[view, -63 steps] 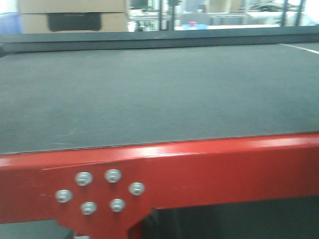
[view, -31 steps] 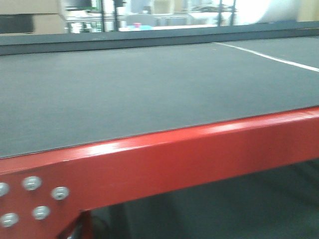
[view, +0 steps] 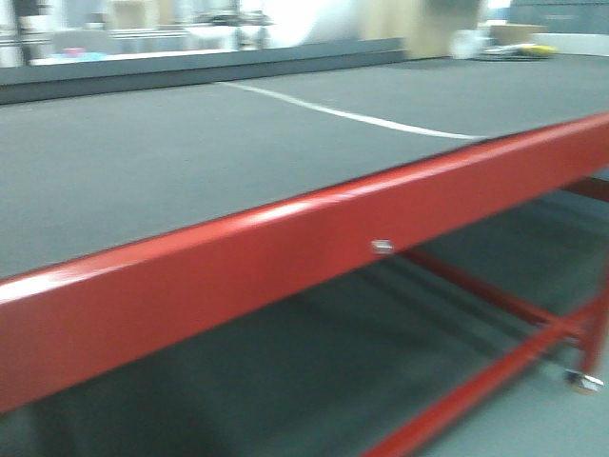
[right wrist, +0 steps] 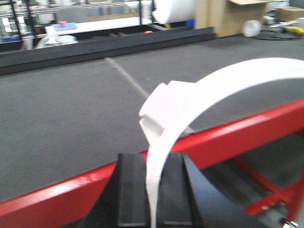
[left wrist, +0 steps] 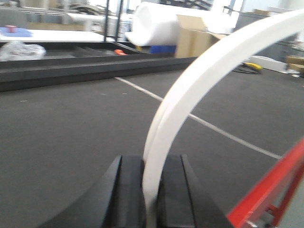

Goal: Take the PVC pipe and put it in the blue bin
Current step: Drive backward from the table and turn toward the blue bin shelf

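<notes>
No PVC pipe can be made out in any view. In the left wrist view my left gripper (left wrist: 151,159) is shut on a white curved strip (left wrist: 204,76) that arcs up and to the right above the dark grey table mat (left wrist: 71,123). In the right wrist view my right gripper (right wrist: 152,159) is shut on a similar white strip (right wrist: 213,85), folded over near the jaws, above the table's red front rail (right wrist: 223,135). Neither gripper shows in the front view.
The front view shows the grey mat (view: 171,162) with a white line (view: 352,116) across it, the red rail (view: 285,257) and red lower bars (view: 495,362) with a caster (view: 582,381). Beyond the table are a white roll (left wrist: 156,23), cardboard boxes (left wrist: 194,38) and shelving.
The front view has swung to the right along the table. The bolted bracket has left the picture, and the table's right-hand legs have come in.
</notes>
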### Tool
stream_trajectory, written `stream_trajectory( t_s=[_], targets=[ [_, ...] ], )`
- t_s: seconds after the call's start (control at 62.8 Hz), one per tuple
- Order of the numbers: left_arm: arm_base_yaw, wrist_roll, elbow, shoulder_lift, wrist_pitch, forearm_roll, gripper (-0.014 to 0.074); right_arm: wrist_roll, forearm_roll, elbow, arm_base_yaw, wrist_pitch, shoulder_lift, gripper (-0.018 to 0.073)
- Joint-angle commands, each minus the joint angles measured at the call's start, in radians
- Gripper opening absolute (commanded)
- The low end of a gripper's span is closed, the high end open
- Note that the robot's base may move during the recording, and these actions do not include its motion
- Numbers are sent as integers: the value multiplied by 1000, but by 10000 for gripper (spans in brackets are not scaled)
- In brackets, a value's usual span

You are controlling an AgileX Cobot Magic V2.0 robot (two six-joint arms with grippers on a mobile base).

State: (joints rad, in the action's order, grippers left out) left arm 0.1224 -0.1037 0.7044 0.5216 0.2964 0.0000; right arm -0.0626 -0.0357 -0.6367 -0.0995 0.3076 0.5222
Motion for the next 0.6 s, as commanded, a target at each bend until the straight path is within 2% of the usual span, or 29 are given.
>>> stream_trajectory(
  t_s=[0.0, 0.589],
  targets=[
    [-1, -4, 0, -7, -31, 5, -111, 4, 7, 0, -1, -32, -5, -169],
    [-1, -4, 0, -7, -31, 5, -111, 4, 7, 0, -1, -32, -5, -169]
  ],
)
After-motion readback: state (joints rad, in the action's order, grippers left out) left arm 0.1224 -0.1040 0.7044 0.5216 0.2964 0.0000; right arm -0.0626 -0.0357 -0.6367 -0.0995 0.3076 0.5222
